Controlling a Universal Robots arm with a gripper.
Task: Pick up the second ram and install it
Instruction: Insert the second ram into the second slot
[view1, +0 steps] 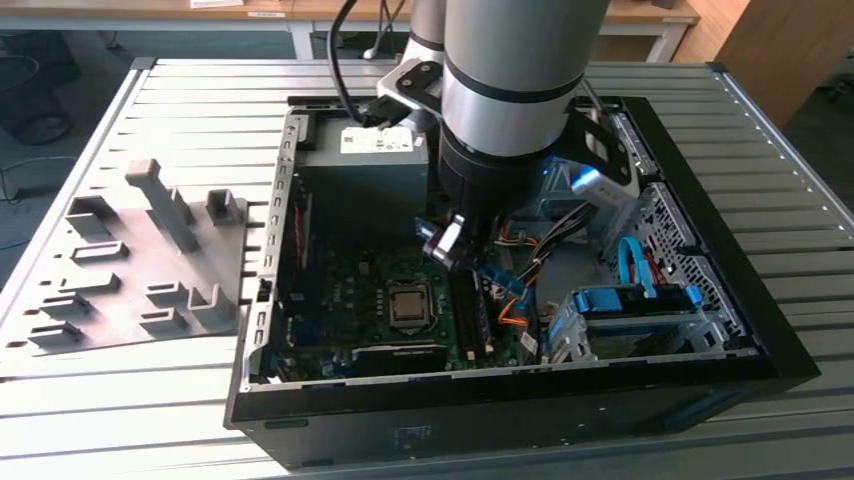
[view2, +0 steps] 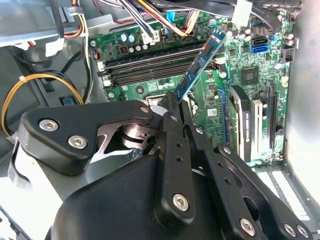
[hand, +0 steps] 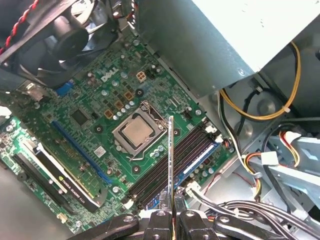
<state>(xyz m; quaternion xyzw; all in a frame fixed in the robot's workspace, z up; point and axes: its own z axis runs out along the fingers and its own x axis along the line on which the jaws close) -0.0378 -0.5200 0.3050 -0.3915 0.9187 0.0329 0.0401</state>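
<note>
Green motherboard (hand: 100, 95) lines the floor of an open black computer case (view1: 561, 420), which lies on a slatted metal tabletop (view1: 200, 110). The pick-up part of the task looks done. The second ram (view2: 197, 62) is off its holder and inside the case, with the jaws clamped around the middle of it. In the first wrist view the stick (hand: 171, 155) is seen edge-on as a thin pale line. It reaches out from the jaws across the row of long dark memory slots (hand: 200, 142), beside the square processor socket (hand: 136, 131).

The install part looks unfinished. In the second wrist view the stick crosses the slots (view2: 145, 65) at an angle rather than lining up with one, and its far end is in the air. Whether any slot already holds a stick cannot be told.

In the exterior view the thick grey arm (view1: 514, 80) drops steeply into the middle of the case, just beside the grey power supply box (view1: 360, 170). The bluish stick (view1: 505, 280) slants down below the wrist, close above the board. A grey plastic holder tray (view1: 147, 280) sits on the tabletop at the exterior view's left, well apart from the arm.
</note>
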